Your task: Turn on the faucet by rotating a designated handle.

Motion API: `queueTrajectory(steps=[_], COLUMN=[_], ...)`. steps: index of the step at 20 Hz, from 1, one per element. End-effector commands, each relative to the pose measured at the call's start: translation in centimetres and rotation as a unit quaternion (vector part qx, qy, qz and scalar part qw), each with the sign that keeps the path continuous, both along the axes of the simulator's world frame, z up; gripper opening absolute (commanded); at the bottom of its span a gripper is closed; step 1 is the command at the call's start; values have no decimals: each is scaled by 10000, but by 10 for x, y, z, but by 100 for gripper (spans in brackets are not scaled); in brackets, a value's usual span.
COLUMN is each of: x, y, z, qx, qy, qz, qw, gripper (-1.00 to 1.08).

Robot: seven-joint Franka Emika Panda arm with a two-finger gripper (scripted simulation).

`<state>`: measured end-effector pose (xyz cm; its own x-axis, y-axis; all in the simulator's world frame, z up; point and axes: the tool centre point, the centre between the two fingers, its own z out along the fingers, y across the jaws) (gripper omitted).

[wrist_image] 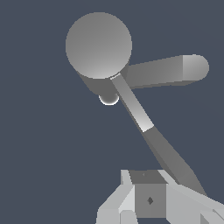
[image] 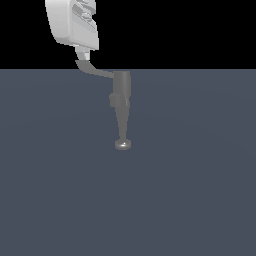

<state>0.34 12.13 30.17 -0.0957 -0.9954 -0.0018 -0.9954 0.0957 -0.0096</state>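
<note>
Where the white gripper [image: 85, 54] meets the handle [image: 92, 70] tip, the jaws' state cannot be told. Handle: thin grey lever, projecting toward the exterior view's left from the faucet [image: 121, 107], upright on the dark tabletop [image: 200, 190].

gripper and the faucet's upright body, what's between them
Only the handle. It sticks out sideways from the faucet body to just under the gripper. The exterior view shows this best, and the wrist view agrees.

There are no words, numbers or signs to read on anything in these pictures.
</note>
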Motion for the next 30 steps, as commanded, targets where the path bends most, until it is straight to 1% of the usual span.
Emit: queueTrajectory(steps=[1,3,4,29,30], x=[-11,-15,-9,-80,-80], y=[4,4,2,-54,-54], z=[-3,-3,-1,-3,-3], qx=[-4,-4,-1,-5,-5], qy=[49,49,10,48,48], qz=[35,35,16,33,33], qw=[10000,10000,10000,10000,10000], gripper=[-100,-100,-100,-100,-100])
